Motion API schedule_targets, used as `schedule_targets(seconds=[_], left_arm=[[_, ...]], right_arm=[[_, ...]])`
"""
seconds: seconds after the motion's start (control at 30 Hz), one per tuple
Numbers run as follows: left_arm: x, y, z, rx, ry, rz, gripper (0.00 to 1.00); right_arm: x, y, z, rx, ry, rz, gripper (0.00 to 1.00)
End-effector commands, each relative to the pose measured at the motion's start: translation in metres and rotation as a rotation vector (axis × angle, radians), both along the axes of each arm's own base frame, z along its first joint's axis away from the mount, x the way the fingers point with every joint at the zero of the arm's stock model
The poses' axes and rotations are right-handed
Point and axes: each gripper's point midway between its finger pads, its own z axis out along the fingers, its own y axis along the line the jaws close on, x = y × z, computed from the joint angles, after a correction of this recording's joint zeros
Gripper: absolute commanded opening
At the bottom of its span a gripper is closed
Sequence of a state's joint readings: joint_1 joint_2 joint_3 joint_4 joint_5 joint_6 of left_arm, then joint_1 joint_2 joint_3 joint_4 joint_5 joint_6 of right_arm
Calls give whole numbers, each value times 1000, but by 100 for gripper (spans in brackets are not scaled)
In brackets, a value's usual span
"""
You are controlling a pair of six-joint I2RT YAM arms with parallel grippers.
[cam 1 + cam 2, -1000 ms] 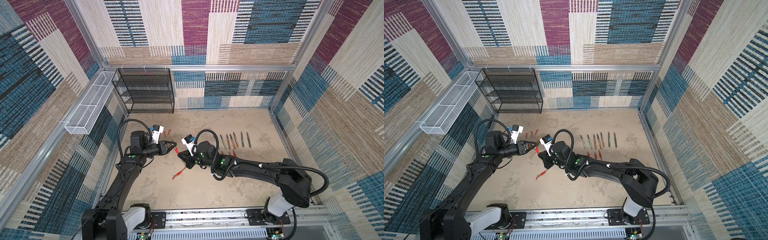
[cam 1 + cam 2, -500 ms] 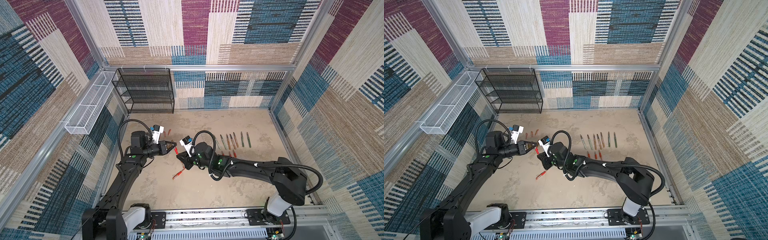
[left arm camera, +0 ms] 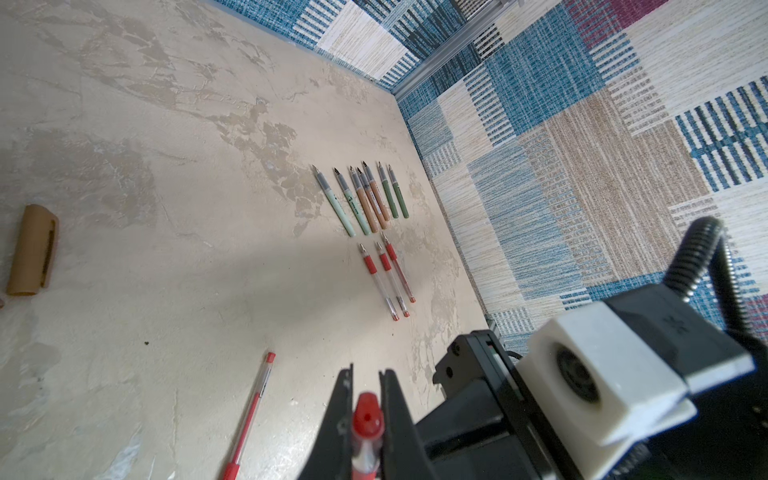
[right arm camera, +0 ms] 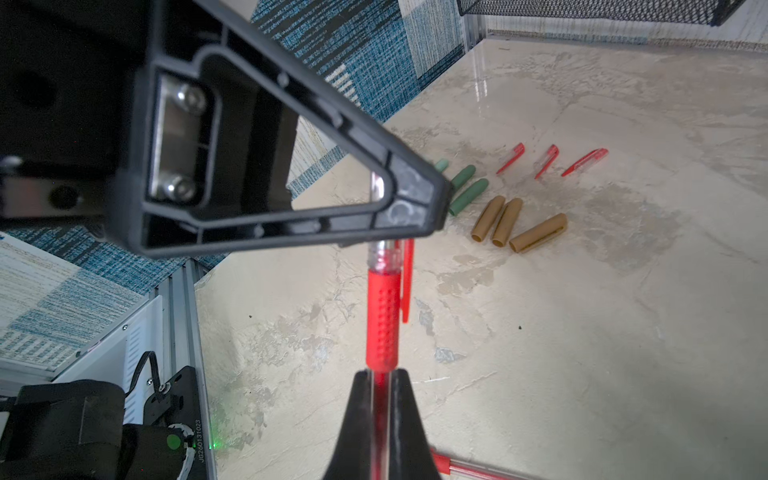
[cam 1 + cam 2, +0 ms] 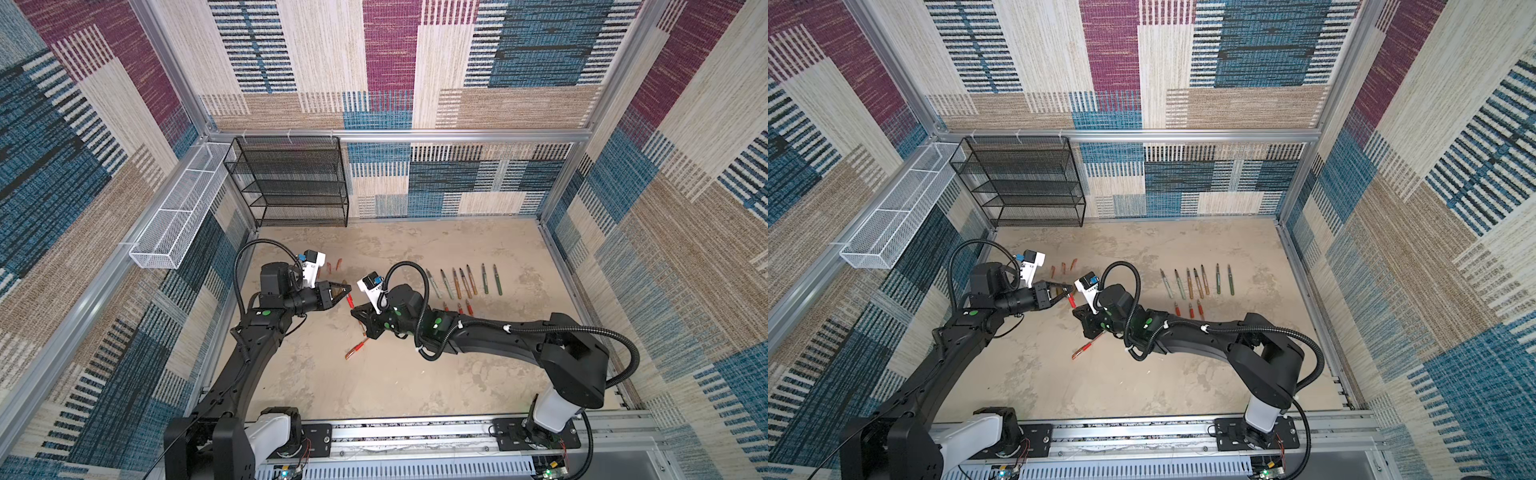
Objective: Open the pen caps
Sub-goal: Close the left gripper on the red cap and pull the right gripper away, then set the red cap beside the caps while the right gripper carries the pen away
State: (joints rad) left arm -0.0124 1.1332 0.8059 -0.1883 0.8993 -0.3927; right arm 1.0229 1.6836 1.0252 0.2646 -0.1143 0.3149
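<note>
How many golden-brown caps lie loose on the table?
3 golden-brown caps beside the green caps: two side by side, a third angled nearby. The left gripper may hide more.

Only "JG260131023" reads, on a black arm joint (beside its green light).

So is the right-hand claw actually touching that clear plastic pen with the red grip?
Touching. The right wrist view shows the right gripper clamped on the clear plastic pen with the red grip, jaws pressed against its barrel with no gap.
</note>
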Motion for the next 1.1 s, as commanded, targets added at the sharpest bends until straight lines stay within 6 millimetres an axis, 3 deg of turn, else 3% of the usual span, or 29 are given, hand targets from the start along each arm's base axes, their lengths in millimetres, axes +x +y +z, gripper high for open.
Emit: schedule_targets(seconds=[0.0,0.17,0.3,0.47,0.77,1.07], left_arm=[[19,15,32,48,-71,64,0],[42,38,52,161,-94,156,0],[65,60,43,294,-96,228,0],[96,97,7,565,-51,293,0],[145,132,-68,812,157,249,0],[192,154,-119,943,307,225,0]], right_arm=[[-23,-19,-35,-77,81,33,0],[-32,-46,-52,-111,110,-9,0],[-32,-73,-46,-107,81,-81,0],[-26,-107,-36,-120,77,-188,0],[-17,-172,-32,-56,148,-357,0],[-21,-208,-49,-100,206,-448,0]])
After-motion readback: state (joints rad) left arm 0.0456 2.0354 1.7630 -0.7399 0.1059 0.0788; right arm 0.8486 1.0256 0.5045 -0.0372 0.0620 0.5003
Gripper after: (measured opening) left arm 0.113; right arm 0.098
